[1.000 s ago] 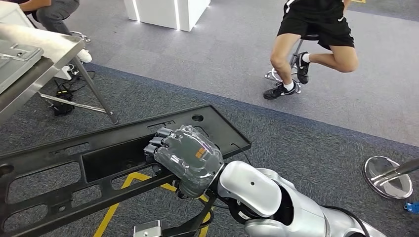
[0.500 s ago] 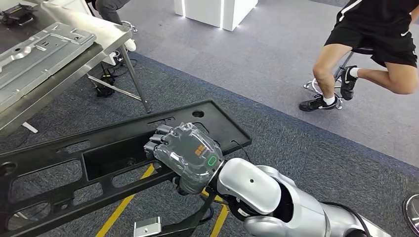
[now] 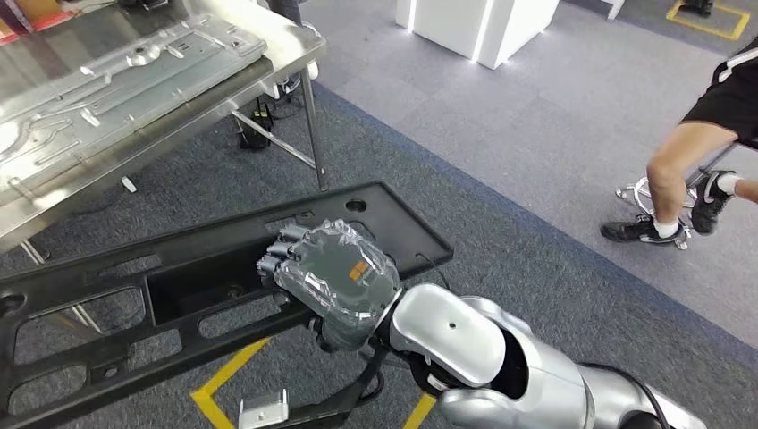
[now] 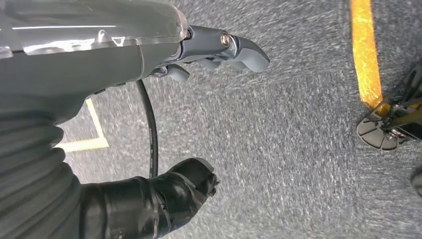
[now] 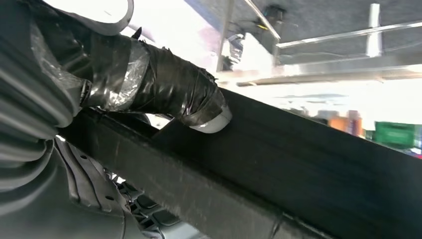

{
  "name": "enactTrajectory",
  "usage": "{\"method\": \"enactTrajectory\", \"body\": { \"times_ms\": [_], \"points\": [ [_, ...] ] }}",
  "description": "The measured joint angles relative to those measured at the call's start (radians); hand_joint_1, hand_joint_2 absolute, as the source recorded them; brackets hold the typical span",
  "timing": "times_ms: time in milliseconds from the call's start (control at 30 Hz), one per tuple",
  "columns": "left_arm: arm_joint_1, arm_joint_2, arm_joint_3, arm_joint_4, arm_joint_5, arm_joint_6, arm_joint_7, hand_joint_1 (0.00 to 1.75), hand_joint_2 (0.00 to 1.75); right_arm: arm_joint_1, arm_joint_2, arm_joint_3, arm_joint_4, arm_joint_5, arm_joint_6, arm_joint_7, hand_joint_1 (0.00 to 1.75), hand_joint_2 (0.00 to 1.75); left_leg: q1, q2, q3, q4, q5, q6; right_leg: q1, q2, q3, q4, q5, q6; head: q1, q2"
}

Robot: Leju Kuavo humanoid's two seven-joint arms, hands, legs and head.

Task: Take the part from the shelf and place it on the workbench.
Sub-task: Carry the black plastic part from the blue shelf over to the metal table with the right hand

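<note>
The right hand [image 3: 335,281] grips the long black part [image 3: 179,286] through one of its rectangular cut-outs, fingers curled over the inner rail; in the right wrist view the taped thumb [image 5: 174,94] presses flat against the part's dark face [image 5: 308,164]. The part is carried in the air above the grey carpet [image 3: 536,241], roughly level, its near end by the hand and its far end running off the head view's left edge. The left hand [image 4: 164,124] holds nothing, with its thumb [image 4: 149,204] and fingers [image 4: 229,47] apart over the carpet.

The workbench [image 3: 295,40] stands at the upper left, a metal table on thin angled legs. One stamped silver panel [image 3: 116,80] lies flat on its top, covering much of the surface and reaching close to the near edge. The black part is apart from the bench, below and in front of its corner leg; a strip of carpet shows between them.

A yellow floor line [image 3: 223,375] shows under the part. Farther off stands one white pedestal [image 3: 478,27] on lighter flooring. At the right edge a person's legs [image 3: 679,170] show in two black shoes beside a stool base [image 3: 644,192], well apart from the robot, with open carpet between.
</note>
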Motion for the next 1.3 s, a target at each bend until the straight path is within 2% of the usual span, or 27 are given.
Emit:
{"method": "enactTrajectory", "body": {
  "times_ms": [67, 100, 133, 167, 233, 300, 367, 433, 467, 500, 567, 633, 667, 700, 733, 800, 867, 933, 967, 1000, 1033, 1067, 1133, 1200, 1233, 1267, 1300],
  "points": [
    [-0.004, 0.001, 0.001, 0.0, 0.0, 0.0, 0.0, 0.0, 1.75, 0.001, -0.001, 0.0, 0.001, 0.0, 0.0, 0.0, 1.75, 1.75, -0.001, -0.024, 0.001, -0.002, 0.002, 0.01, -0.003, 0.064, -0.061, 0.125, -0.063, 0.001, 0.001, 0.0],
    [-0.005, 0.001, 0.001, 0.0, 0.0, 0.0, 0.0, 0.0, 1.75, 0.003, -0.002, 0.0, 0.001, 0.0, 0.0, 0.0, 1.75, 1.75, -0.004, -0.038, 0.0, -0.002, 0.001, 0.013, -0.003, 0.078, -0.097, 0.193, -0.089, 0.0, 0.001, 0.0],
    [-0.006, 0.001, 0.001, 0.0, 0.0, 0.0, 0.0, 0.0, 1.75, 0.005, -0.003, 0.0, 0.002, 0.0, 0.001, 0.0, 1.75, 1.75, -0.006, -0.054, 0.0, 0.0, 0.001, 0.014, -0.002, 0.084, -0.125, 0.238, -0.097, -0.002, 0.001, 0.0],
    [-0.006, 0.001, 0.001, 0.0, 0.0, 0.0, 0.0, 0.0, 1.75, 0.005, -0.004, 0.0, 0.003, 0.0, 0.001, 0.0, 1.75, 1.75, -0.008, -0.07, 0.0, 0.002, 0.0, 0.015, -0.002, 0.087, -0.135, 0.245, -0.083, -0.005, 0.001, 0.0],
    [-0.006, 0.0, 0.001, 0.0, 0.0, 0.0, 0.0, 0.0, 1.75, 0.005, -0.004, 0.0, 0.003, 0.0, 0.002, 0.0, 1.75, 1.75, -0.011, -0.103, 0.001, 0.005, -0.001, 0.015, 0.0, 0.104, -0.102, 0.148, -0.008, -0.017, 0.001, 0.0],
    [-0.007, 0.0, 0.002, 0.0, 0.0, 0.0, 0.0, 0.0, 1.75, 0.004, -0.004, 0.0, 0.003, 0.0, 0.002, 0.0, 1.75, 1.75, -0.011, -0.133, -0.002, 0.007, -0.001, 0.012, 0.001, 0.152, -0.052, 0.023, 0.05, -0.03, 0.001, 0.0],
    [-0.005, -0.001, 0.002, 0.0, 0.0, 0.0, 0.0, 0.0, 1.75, 0.002, -0.005, 0.0, 0.003, 0.0, 0.002, 0.0, 1.75, 1.75, -0.007, -0.157, -0.008, 0.005, -0.003, 0.0, 0.004, 0.173, -0.034, -0.024, 0.055, -0.037, 0.001, 0.0],
    [-0.001, -0.002, 0.002, 0.0, -0.001, 0.0, 0.0, 0.0, 1.75, -0.001, -0.003, 0.0, 0.002, 0.0, 0.001, 0.0, 1.75, 1.75, -0.003, -0.171, -0.012, 0.0, -0.009, -0.014, 0.005, 0.149, -0.024, -0.04, 0.048, -0.041, 0.001, 0.0],
    [0.001, -0.002, 0.002, 0.0, -0.001, -0.001, 0.0, 0.0, 1.75, -0.003, -0.002, 0.0, 0.002, 0.0, 0.001, 0.0, 1.75, 1.75, -0.004, -0.154, -0.012, 0.005, -0.013, -0.018, 0.003, 0.137, -0.013, -0.052, 0.046, -0.045, 0.001, 0.0],
    [0.0, -0.001, 0.002, 0.0, -0.001, -0.001, 0.0, 0.0, 1.75, -0.004, 0.0, 0.0, 0.002, 0.0, 0.001, 0.0, 1.75, 1.75, -0.004, -0.124, -0.02, 0.026, -0.023, -0.022, 0.001, 0.122, 0.002, -0.065, 0.047, -0.049, 0.0, 0.0],
    [-0.003, 0.0, 0.003, 0.0, -0.002, -0.002, 0.0, 0.0, 1.75, -0.006, 0.001, 0.0, 0.002, 0.0, 0.001, 0.0, 1.75, 1.75, -0.005, -0.055, -0.069, 0.125, -0.064, -0.03, 0.001, 0.091, 0.031, -0.08, 0.043, -0.052, -0.001, 0.0],
    [-0.006, 0.001, 0.006, 0.0, -0.006, -0.002, 0.001, 0.0, 1.75, -0.005, 0.001, 0.0, 0.003, 0.0, 0.001, 0.0, 1.75, 1.75, -0.002, -0.032, -0.144, 0.24, -0.098, -0.04, 0.003, 0.057, 0.052, -0.081, 0.026, -0.051, -0.002, 0.0],
    [-0.006, 0.001, 0.007, 0.0, -0.008, -0.002, 0.002, 0.0, 1.75, -0.005, 0.001, 0.0, 0.003, 0.0, 0.002, 0.0, 1.75, 1.75, -0.001, -0.028, -0.165, 0.26, -0.09, -0.043, 0.003, 0.04, 0.063, -0.081, 0.015, -0.049, -0.002, 0.0],
    [-0.004, 0.001, 0.009, 0.0, -0.011, -0.002, 0.003, 0.0, 1.75, -0.005, 0.0, 0.0, 0.004, 0.0, 0.002, 0.0, 1.75, 1.75, 0.0, -0.023, -0.166, 0.241, -0.062, -0.044, 0.003, 0.025, 0.076, -0.081, 0.003, -0.046, -0.002, 0.0],
    [-0.001, 0.001, 0.01, 0.0, -0.013, -0.002, 0.004, 0.0, 1.75, -0.005, 0.0, 0.0, 0.004, 0.0, 0.002, 0.0, 1.75, 1.75, 0.0, -0.013, -0.147, 0.187, -0.019, -0.044, 0.003, 0.011, 0.091, -0.081, -0.009, -0.042, -0.002, 0.0],
    [0.004, 0.001, 0.014, 0.0, -0.019, -0.002, 0.006, 0.0, 1.75, -0.007, 0.0, 0.0, 0.006, 0.0, 0.003, 0.0, 1.75, 1.75, -0.009, 0.034, -0.096, 0.068, 0.047, -0.031, 0.006, -0.012, 0.116, -0.082, -0.037, -0.031, -0.001, 0.0],
    [0.005, 0.001, 0.018, 0.0, -0.023, -0.003, 0.008, 0.0, 1.75, -0.009, 0.0, 0.0, 0.007, -0.001, 0.008, 0.004, 1.75, 1.75, -0.02, 0.06, -0.069, 0.026, 0.047, -0.009, 0.011, -0.027, 0.141, -0.087, -0.059, -0.016, 0.0, 0.0],
    [0.004, 0.002, 0.023, 0.0, -0.028, -0.004, 0.011, 0.0, 1.75, -0.017, 0.002, 0.0, 0.008, -0.003, 0.016, 0.015, 1.75, 1.75, -0.023, 0.041, -0.053, 0.026, 0.022, 0.008, 0.009, -0.031, 0.154, -0.064, -0.053, -0.001, 0.0, 0.0],
    [0.004, 0.002, 0.027, 0.0, -0.03, -0.003, 0.013, 0.0, 1.75, -0.021, 0.003, 0.0, 0.008, -0.004, 0.02, 0.022, 1.75, 1.75, -0.022, 0.032, -0.039, 0.02, 0.012, 0.015, 0.005, -0.017, 0.138, -0.02, -0.034, 0.004, 0.001, 0.0],
    [0.004, 0.003, 0.032, -0.001, -0.033, -0.003, 0.015, 0.0, 1.75, -0.025, 0.004, 0.0, 0.008, -0.004, 0.022, 0.029, 1.75, 1.75, -0.021, 0.024, -0.022, 0.013, 0.001, 0.021, 0.001, 0.009, 0.101, 0.043, -0.011, 0.009, 0.001, 0.0],
    [0.002, 0.004, 0.037, -0.001, -0.036, -0.003, 0.016, 0.0, 1.75, -0.028, 0.005, 0.0, 0.009, -0.004, 0.024, 0.035, 1.75, 1.75, -0.02, 0.017, -0.001, 0.005, -0.009, 0.027, -0.002, 0.038, 0.05, 0.115, 0.003, 0.011, 0.001, 0.0],
    [0.0, 0.004, 0.043, -0.001, -0.039, -0.002, 0.018, 0.0, 1.75, -0.027, 0.004, 0.0, 0.01, -0.003, 0.025, 0.039, 1.75, 1.75, -0.019, 0.009, 0.021, -0.004, -0.02, 0.031, -0.004, 0.064, -0.006, 0.179, -0.001, 0.011, 0.001, 0.0],
    [-0.006, 0.004, 0.053, -0.001, -0.044, -0.001, 0.021, 0.0, 1.75, -0.026, 0.002, 0.0, 0.013, 0.0, 0.024, 0.046, 1.75, 1.75, -0.018, -0.009, 0.067, -0.016, -0.045, 0.035, -0.003, 0.08, -0.104, 0.249, -0.072, 0.01, 0.001, 0.0],
    [-0.008, 0.002, 0.063, -0.001, -0.05, 0.0, 0.025, 0.0, 1.75, -0.024, 0.0, 0.0, 0.015, 0.004, 0.024, 0.052, 1.75, 1.75, -0.018, -0.03, 0.119, -0.025, -0.078, 0.033, -0.001, 0.081, -0.17, 0.233, -0.148, 0.007, 0.002, 0.0],
    [-0.008, 0.001, 0.067, -0.001, -0.055, 0.0, 0.027, 0.0, 1.75, -0.024, -0.001, 0.0, 0.016, 0.007, 0.024, 0.053, 1.75, 1.75, -0.018, -0.038, 0.147, -0.029, -0.097, 0.032, 0.0, 0.081, -0.188, 0.196, -0.146, 0.003, 0.002, 0.0],
    [-0.007, 0.0, 0.071, -0.001, -0.059, 0.0, 0.029, 0.0, 1.75, -0.024, -0.001, 0.0, 0.017, 0.009, 0.024, 0.054, 1.75, 1.75, -0.018, -0.045, 0.172, -0.032, -0.117, 0.03, 0.003, 0.081, -0.199, 0.142, -0.093, -0.004, 0.002, 0.0],
    [-0.007, -0.002, 0.074, 0.0, -0.061, 0.0, 0.031, 0.0, 1.75, -0.023, -0.002, 0.0, 0.019, 0.011, 0.024, 0.054, 1.75, 1.75, -0.019, -0.05, 0.197, -0.032, -0.137, 0.027, 0.009, 0.083, -0.207, 0.079, 0.005, -0.012, 0.001, 0.0]
  ]
}}
